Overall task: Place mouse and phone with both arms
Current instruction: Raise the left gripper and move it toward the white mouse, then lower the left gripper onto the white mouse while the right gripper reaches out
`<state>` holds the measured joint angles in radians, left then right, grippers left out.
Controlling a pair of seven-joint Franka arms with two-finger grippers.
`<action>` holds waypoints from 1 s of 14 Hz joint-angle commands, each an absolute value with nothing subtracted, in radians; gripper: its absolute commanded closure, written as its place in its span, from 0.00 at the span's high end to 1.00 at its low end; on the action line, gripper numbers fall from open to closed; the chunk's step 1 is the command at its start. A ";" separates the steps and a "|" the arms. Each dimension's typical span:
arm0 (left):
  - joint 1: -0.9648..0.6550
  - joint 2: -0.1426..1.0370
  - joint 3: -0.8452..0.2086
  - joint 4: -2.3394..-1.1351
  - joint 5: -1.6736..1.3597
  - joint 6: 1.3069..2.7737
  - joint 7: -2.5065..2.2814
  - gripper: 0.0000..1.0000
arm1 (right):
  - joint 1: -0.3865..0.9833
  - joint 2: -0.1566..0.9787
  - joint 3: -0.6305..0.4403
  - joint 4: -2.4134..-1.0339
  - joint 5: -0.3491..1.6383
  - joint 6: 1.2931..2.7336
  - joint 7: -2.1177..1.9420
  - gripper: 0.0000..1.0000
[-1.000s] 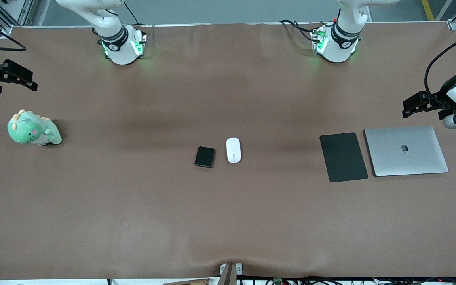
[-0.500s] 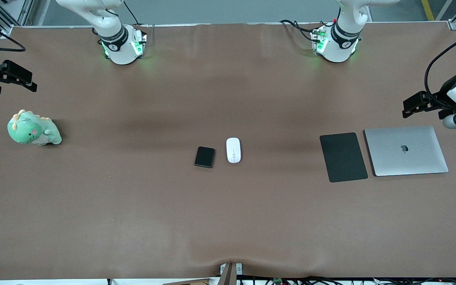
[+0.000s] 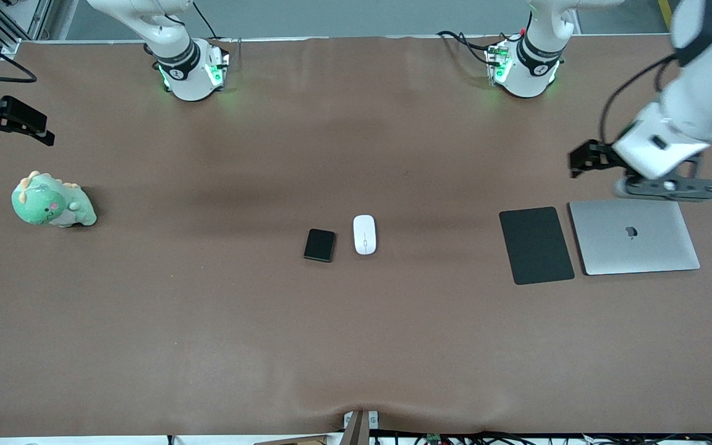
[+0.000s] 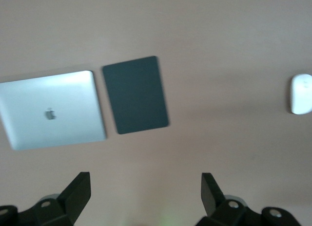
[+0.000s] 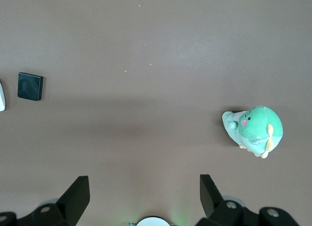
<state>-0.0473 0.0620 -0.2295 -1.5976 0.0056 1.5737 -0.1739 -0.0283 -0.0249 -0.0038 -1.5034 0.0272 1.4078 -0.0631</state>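
Note:
The white mouse lies on the brown table near its middle, with the small black phone close beside it toward the right arm's end. The mouse also shows in the left wrist view. The phone shows in the right wrist view, with the mouse's edge beside it. My left gripper is open and empty, up over bare table near the black pad. My right gripper is open and empty, up over the right arm's end of the table near the plush toy.
A matte black pad and a closed silver laptop lie side by side toward the left arm's end. A green plush dinosaur sits toward the right arm's end. Both arm bases stand at the table's back edge.
My left arm has swung in from the table's end toward the middle, its gripper now near the black pad. My right gripper has drifted slightly outward. Mouse and phone have not moved.

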 commanded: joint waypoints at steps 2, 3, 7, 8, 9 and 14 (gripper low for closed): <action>-0.067 0.104 -0.360 -1.575 -0.043 1.635 -0.392 1.00 | -0.035 0.003 0.000 -1.474 0.032 1.402 -0.058 1.00; -0.098 0.139 -0.388 -1.530 -0.037 1.638 -0.469 1.00 | -0.034 0.003 0.000 -1.474 0.029 1.404 -0.058 1.00; -0.322 0.282 -0.396 -1.368 0.060 1.638 -0.789 1.00 | -0.034 0.003 0.000 -1.474 0.032 1.405 -0.058 1.00; -0.371 0.302 -0.391 -1.353 0.064 1.638 -0.848 1.00 | -0.035 0.003 0.000 -1.474 0.034 1.405 -0.058 1.00; -0.415 0.320 -0.388 -1.347 0.066 1.638 -0.898 1.00 | -0.035 0.008 0.000 -1.474 0.032 1.405 -0.058 1.00; -0.476 0.399 -0.388 -1.351 0.075 1.644 -0.917 1.00 | -0.035 0.018 0.000 -1.474 0.032 1.428 -0.058 1.00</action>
